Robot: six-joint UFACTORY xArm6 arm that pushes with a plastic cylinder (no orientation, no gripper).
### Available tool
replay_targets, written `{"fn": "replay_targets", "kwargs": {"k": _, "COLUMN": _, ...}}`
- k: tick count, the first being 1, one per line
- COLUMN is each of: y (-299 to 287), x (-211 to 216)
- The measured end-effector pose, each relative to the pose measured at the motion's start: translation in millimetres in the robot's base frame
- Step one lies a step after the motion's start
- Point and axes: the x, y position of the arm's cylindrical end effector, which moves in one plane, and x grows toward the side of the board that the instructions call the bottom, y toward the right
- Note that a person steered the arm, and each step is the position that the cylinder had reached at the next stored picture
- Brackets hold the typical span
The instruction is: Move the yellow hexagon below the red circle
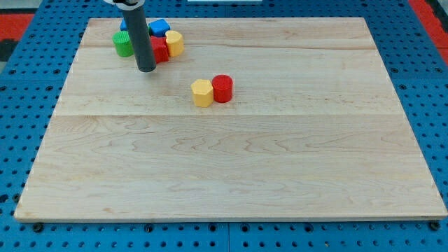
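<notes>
The yellow hexagon (201, 92) lies near the middle of the wooden board (231, 161), touching the left side of the red circle (222, 88). My tip (146, 69) rests on the board to the upper left, well apart from both, at the lower edge of a cluster of blocks. The rod rises from it to the view's top.
A cluster sits at the board's upper left: a green block (123, 43), a blue block (159, 28), a red block (160, 50) partly behind the rod, and a second yellow block (174, 43). The board lies on a blue pegboard (21, 140).
</notes>
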Motion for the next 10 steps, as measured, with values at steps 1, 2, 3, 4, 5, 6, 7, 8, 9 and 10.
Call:
{"fn": "replay_targets", "kwargs": {"k": 1, "y": 18, "x": 0}}
{"fn": "replay_targets", "kwargs": {"k": 2, "y": 78, "x": -2}}
{"fn": "replay_targets", "kwargs": {"k": 3, "y": 137, "x": -26}}
{"fn": "replay_targets", "kwargs": {"k": 4, "y": 154, "x": -43}}
{"fn": "replay_targets", "kwargs": {"k": 5, "y": 155, "x": -50}}
{"fn": "replay_targets", "kwargs": {"k": 6, "y": 155, "x": -50}}
{"fn": "replay_targets", "kwargs": {"k": 7, "y": 153, "x": -25}}
{"fn": "replay_targets", "kwargs": {"k": 8, "y": 98, "x": 15}}
{"fn": "replay_targets", "kwargs": {"k": 9, "y": 68, "x": 58}}
{"fn": "replay_targets", "kwargs": {"k": 10, "y": 66, "x": 68}}
